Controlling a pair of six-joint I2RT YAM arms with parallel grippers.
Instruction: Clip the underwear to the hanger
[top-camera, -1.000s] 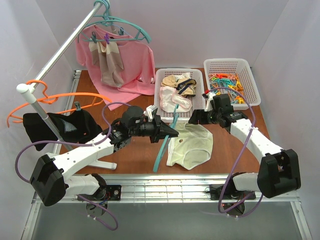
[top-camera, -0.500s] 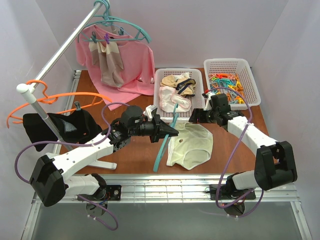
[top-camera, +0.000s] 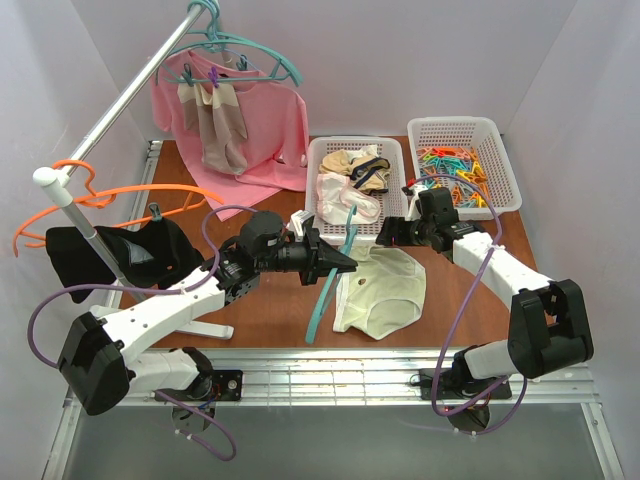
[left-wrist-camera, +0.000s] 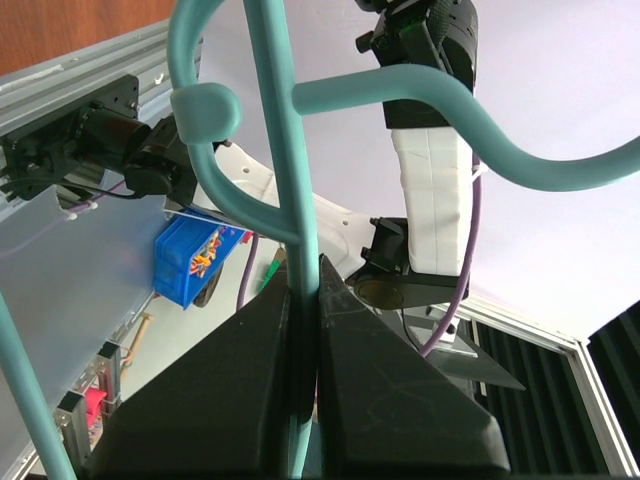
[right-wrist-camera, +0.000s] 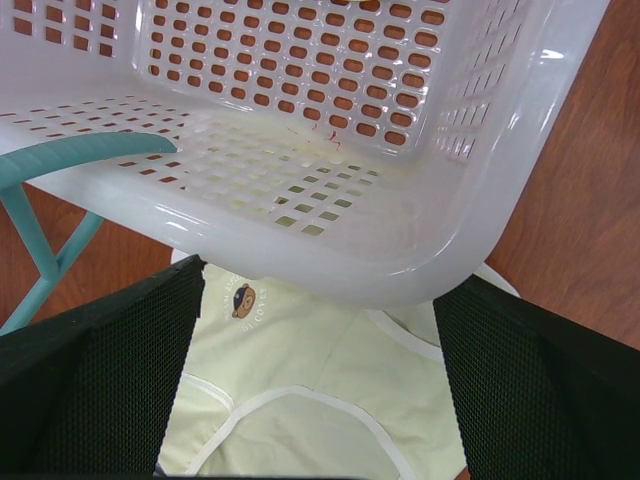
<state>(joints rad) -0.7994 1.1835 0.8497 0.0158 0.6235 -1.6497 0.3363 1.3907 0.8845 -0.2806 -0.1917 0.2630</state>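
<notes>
Left gripper (top-camera: 345, 266) pinches the hanger (top-camera: 322, 300). Right gripper (top-camera: 388, 236) is wide open, empty. The underwear (top-camera: 385, 295) is probably soft; grab its edge.

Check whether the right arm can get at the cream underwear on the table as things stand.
Probably yes. The right claw hangs open right over the underwear's upper edge, with nothing covering the fabric; only the white basket's corner crowds it.
</notes>
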